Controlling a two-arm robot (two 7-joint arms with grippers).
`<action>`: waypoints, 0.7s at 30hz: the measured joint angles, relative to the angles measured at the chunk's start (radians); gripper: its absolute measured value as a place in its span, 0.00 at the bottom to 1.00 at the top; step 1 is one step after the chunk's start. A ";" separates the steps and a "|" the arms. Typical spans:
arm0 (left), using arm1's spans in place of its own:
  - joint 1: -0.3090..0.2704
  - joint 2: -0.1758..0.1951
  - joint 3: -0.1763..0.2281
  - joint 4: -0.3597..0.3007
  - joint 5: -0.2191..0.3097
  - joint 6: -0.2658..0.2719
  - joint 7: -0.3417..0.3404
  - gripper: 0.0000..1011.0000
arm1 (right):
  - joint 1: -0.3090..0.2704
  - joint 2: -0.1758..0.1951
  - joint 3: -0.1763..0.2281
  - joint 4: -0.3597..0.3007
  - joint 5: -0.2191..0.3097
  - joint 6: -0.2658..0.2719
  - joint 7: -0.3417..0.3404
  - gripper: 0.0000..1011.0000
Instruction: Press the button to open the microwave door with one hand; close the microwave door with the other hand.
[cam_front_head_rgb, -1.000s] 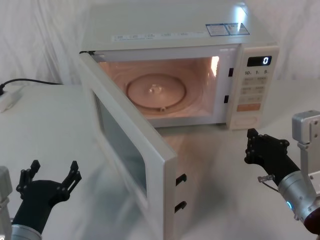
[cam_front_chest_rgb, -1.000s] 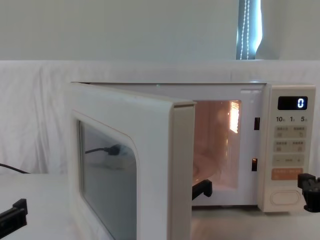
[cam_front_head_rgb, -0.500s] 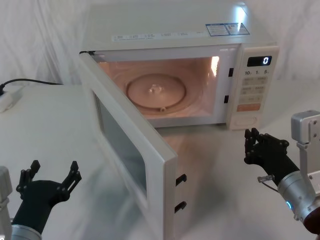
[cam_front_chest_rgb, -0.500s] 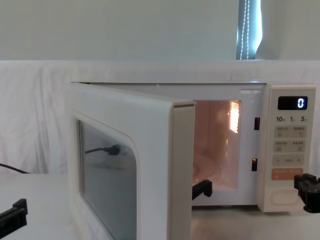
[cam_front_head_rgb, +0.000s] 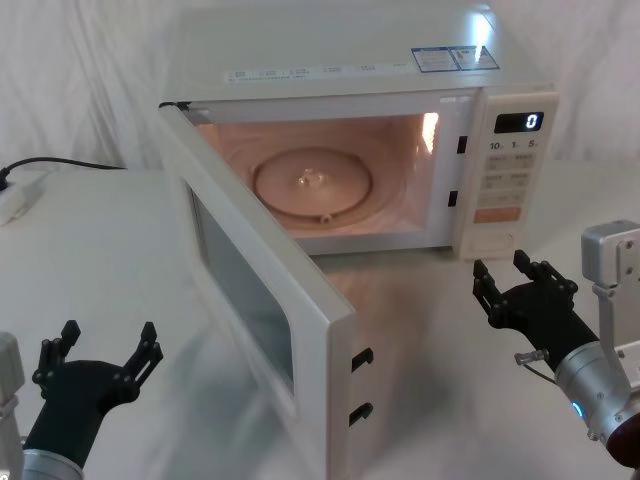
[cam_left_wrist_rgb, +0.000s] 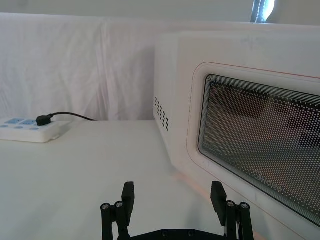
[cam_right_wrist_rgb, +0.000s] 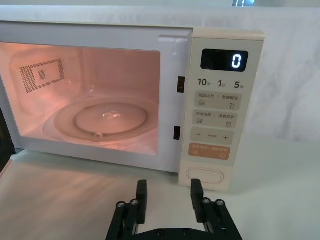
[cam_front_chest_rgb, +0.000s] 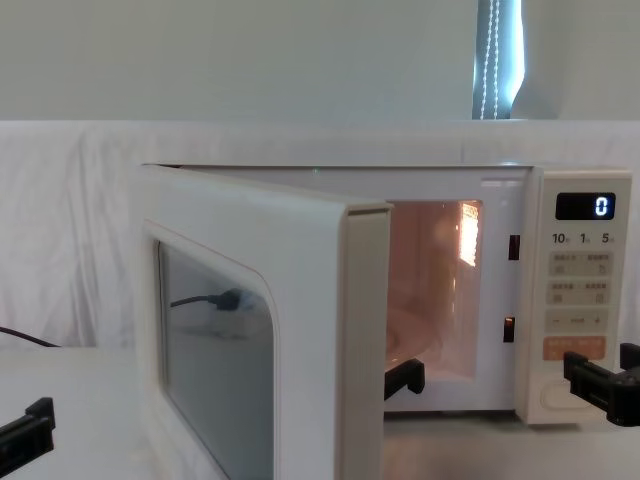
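The microwave door (cam_front_head_rgb: 250, 300) stands swung wide open toward me on its left hinge; its glass window (cam_left_wrist_rgb: 255, 145) faces my left side. The cream pill-shaped button (cam_right_wrist_rgb: 205, 176) sits at the bottom of the control panel (cam_front_head_rgb: 505, 180). My right gripper (cam_front_head_rgb: 500, 268) hovers low in front of the button, a short way off it, fingers apart with nothing between them (cam_right_wrist_rgb: 169, 192). My left gripper (cam_front_head_rgb: 108, 335) rests open near the table's front left, outside the door and apart from it (cam_left_wrist_rgb: 172, 192).
The lit cavity holds a glass turntable (cam_front_head_rgb: 312, 183). A white power strip (cam_left_wrist_rgb: 30, 129) with a black cable lies at the far left of the cloth-covered table. The silver part at the right edge belongs to my right arm.
My right gripper's fingers have spread from shut to open while it stayed in front of the panel. The door and the left gripper have not moved.
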 joint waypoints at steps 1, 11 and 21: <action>0.000 0.000 0.000 0.000 0.000 0.000 0.000 0.99 | 0.000 0.000 0.000 0.000 0.000 0.000 0.000 0.55; 0.004 0.001 -0.007 -0.014 -0.006 0.010 -0.013 0.99 | 0.000 0.000 0.000 0.000 0.000 0.000 0.000 0.85; 0.030 -0.001 -0.060 -0.084 -0.062 0.055 -0.087 0.99 | 0.000 0.000 0.000 0.000 0.000 0.000 0.000 0.99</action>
